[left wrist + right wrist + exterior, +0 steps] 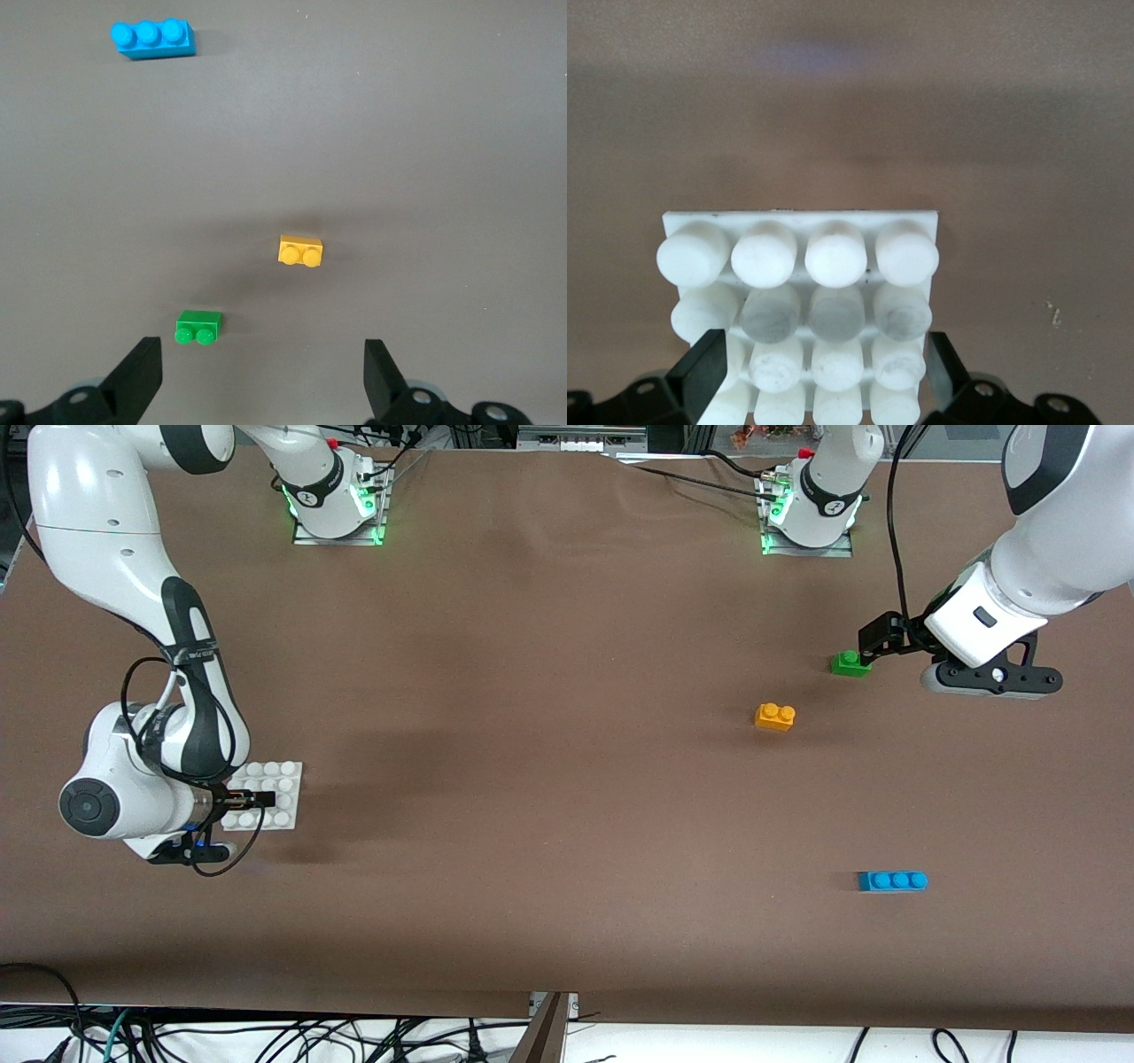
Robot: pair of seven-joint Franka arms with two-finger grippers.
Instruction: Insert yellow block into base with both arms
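Observation:
The yellow block (pixel 775 716) lies on the brown table toward the left arm's end; it also shows in the left wrist view (pixel 301 251). My left gripper (pixel 873 642) hangs open and empty over the table beside the green brick (pixel 850 662), apart from the yellow block. Its fingers (pixel 137 379) stand wide apart. The white base (pixel 282 779) lies flat at the right arm's end. My right gripper (pixel 252 799) is low at the base's edge, open, with a finger (pixel 700 367) on each side of the base (pixel 799 220).
The green two-stud brick (pixel 198 327) lies just ahead of the left gripper. A blue three-stud brick (pixel 892 880) lies nearer the front camera and also shows in the left wrist view (pixel 152 38). Both arm bases stand along the table's top edge.

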